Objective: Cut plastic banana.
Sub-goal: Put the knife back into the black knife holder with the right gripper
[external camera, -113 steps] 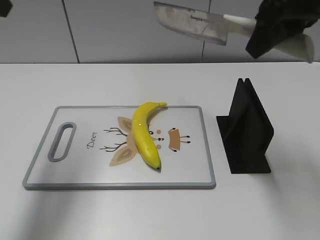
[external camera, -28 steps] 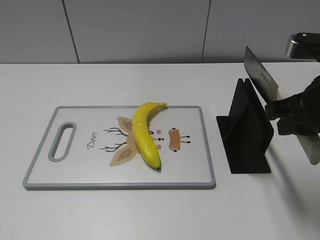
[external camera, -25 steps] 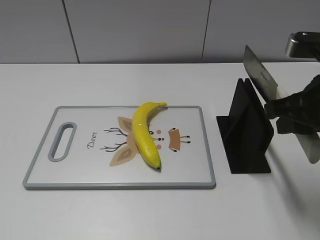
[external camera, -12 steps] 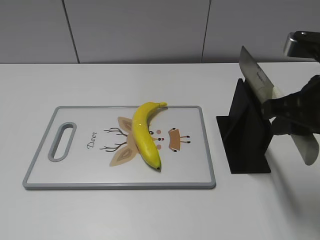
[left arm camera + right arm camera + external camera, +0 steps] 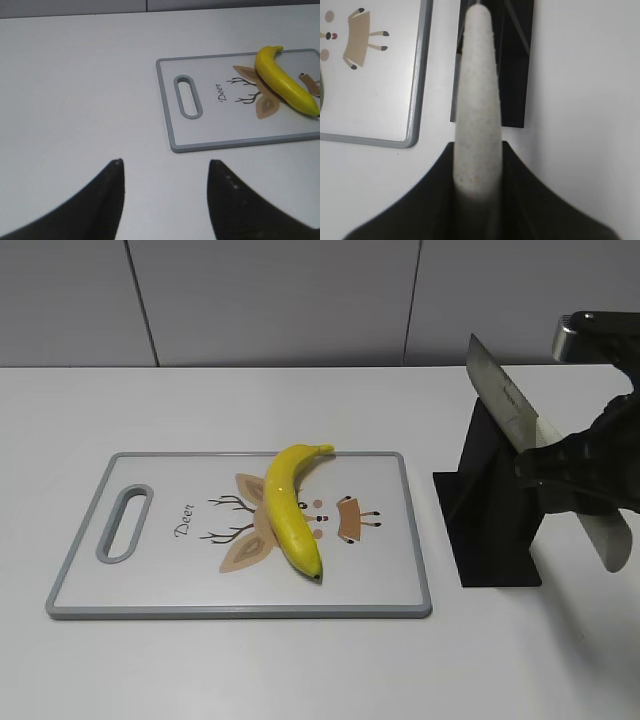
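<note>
The banana (image 5: 291,506) is lying whole on a grey-rimmed white cutting board (image 5: 150,595) in the middle-left of the exterior shot, stem end up near the board's far edge and dark tip pointing toward the near edge. It sits right on top of a cartoon deer print, and next to the antlers you can read "Deer" in a script font; the same word shows up in the left wrist shot too. There's a long oval handle cutout at the board's left end. Over on the right side of the frame, the right gripper (image 5: 580,472) has its jaws clamped on the pale handle of a knife (image 5: 508,402), with the blade angled up and to the left, above a black knife stand (image 5: 490,510) that sits on the table just right of the board. There's some small lettering on the blade but it's too tiny to read. The right wrist shot is basically that speckled off-white handle running up the middle between the dark fingers, with the stand and the board's corner behind it. The left gripper (image 5: 165,192) is at the bottom of its own view, jaws apart and empty, well clear of the board over bare white table (image 5: 300,670).
</note>
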Controlling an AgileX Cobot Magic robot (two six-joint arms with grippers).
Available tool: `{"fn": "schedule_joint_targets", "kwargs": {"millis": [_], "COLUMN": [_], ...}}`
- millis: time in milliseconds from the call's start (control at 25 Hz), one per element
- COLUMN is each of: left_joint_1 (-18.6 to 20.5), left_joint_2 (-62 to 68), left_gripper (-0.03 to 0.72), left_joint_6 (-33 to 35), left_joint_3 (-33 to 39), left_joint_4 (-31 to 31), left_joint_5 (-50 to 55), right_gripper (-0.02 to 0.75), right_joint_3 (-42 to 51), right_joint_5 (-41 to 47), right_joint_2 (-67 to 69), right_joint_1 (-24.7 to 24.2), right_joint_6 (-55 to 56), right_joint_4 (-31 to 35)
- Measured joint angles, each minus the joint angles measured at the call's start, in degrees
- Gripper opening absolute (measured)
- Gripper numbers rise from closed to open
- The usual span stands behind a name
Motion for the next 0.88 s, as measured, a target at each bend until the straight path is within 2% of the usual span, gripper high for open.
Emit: {"fn": "schedule_joint_targets", "kwargs": {"millis": [880], "left_joint_1": [0.0], "left_joint_2": [0.0], "left_gripper": [0.517], "left_joint_6": [0.0], "left_joint_3": [0.0], "left_joint_4": [0.0], "left_joint_5": [0.0], "right_gripper": [0.179], "right_joint_3": [0.0], "right_joint_5": [-1.4], "right_joint_2": [-2.2], "right_joint_1": [0.2], "right_joint_6": [6.6], "right_joint_4": [-1.2]}}
